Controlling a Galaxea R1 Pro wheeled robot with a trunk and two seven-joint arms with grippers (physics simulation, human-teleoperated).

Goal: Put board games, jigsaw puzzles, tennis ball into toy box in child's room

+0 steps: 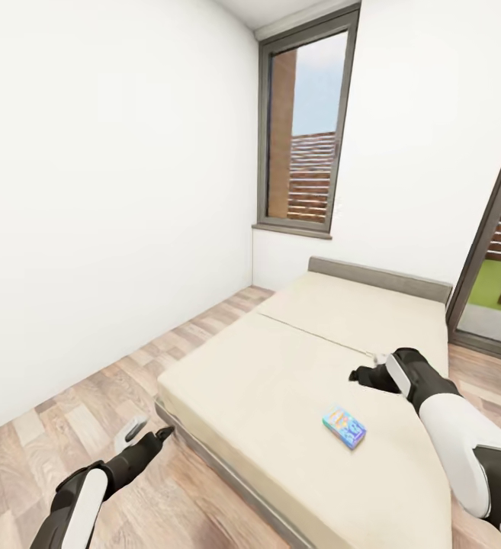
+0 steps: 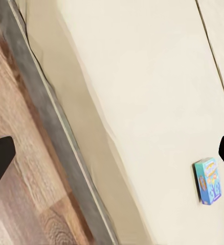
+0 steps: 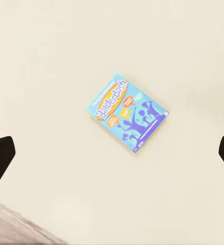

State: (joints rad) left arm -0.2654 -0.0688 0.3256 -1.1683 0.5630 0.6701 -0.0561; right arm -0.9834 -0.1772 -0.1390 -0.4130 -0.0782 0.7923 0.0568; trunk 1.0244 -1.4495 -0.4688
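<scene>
A blue board game point(image 1: 345, 427) is seen lying flat on the bed point(image 1: 281, 366), apart from both arms. The right end effector point(image 3: 112, 153) is spread open and empty above it; the left end effector point(image 1: 145, 436), seemingly open, is held empty over the floor point(image 1: 90, 389).

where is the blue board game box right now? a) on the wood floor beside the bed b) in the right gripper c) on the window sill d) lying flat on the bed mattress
d: the blue board game box lies flat on the beige mattress of the bed, apart from the right gripper, which hovers above it with nothing between its fingers.
</scene>
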